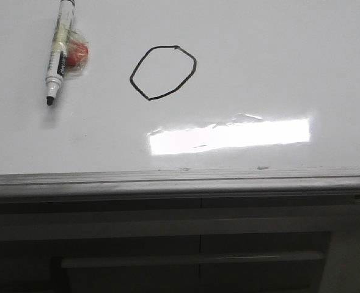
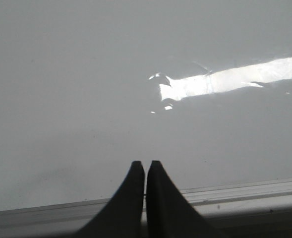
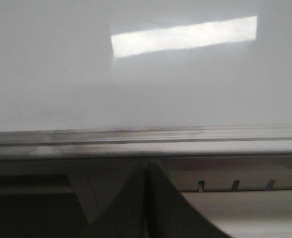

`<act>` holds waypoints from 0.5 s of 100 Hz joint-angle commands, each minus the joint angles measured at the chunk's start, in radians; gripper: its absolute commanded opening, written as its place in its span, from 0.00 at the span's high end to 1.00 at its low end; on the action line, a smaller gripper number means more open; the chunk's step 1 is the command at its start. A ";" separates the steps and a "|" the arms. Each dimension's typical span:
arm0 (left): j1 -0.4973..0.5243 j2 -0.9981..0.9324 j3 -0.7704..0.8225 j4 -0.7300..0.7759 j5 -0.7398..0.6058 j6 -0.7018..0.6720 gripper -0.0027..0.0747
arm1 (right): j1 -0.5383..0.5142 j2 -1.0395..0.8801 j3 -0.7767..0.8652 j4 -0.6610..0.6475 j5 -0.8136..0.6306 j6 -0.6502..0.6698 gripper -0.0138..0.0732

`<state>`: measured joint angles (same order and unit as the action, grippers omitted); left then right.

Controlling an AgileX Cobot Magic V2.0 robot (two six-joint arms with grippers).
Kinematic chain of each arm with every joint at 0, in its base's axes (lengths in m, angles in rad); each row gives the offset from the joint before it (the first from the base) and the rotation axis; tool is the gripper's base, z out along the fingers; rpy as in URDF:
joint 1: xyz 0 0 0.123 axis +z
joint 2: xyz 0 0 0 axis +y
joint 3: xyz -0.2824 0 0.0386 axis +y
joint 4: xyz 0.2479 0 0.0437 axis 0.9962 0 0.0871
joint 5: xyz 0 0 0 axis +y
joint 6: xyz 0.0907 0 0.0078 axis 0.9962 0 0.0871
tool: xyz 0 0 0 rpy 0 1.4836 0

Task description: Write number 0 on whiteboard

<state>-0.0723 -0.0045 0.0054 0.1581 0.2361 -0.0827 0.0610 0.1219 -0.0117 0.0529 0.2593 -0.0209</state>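
Front view: angular black 0 [image 1: 163,72] is drawn on glossy whiteboard [image 1: 259,67], marker [image 1: 59,50] laid left of it. Left gripper [image 2: 145,171] and right gripper [image 3: 146,171] are pressed together, empty.

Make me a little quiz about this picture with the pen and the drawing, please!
1. True or false: the number 0 on the whiteboard is a closed loop.
2. Where does the marker lie? A) inside the loop B) left of the loop C) on the edge rail
3. Fill in: the left gripper and the right gripper are both ____.

Key: 1 true; 2 B; 3 shut, holding nothing.
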 commanded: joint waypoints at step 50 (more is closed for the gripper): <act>0.004 -0.016 0.031 -0.008 -0.072 0.002 0.99 | -0.012 -0.151 0.036 -0.110 0.031 0.130 0.93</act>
<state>-0.0723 -0.0045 0.0054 0.1581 0.2361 -0.0827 0.0534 -0.0096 0.0123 -0.0375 0.3159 0.1045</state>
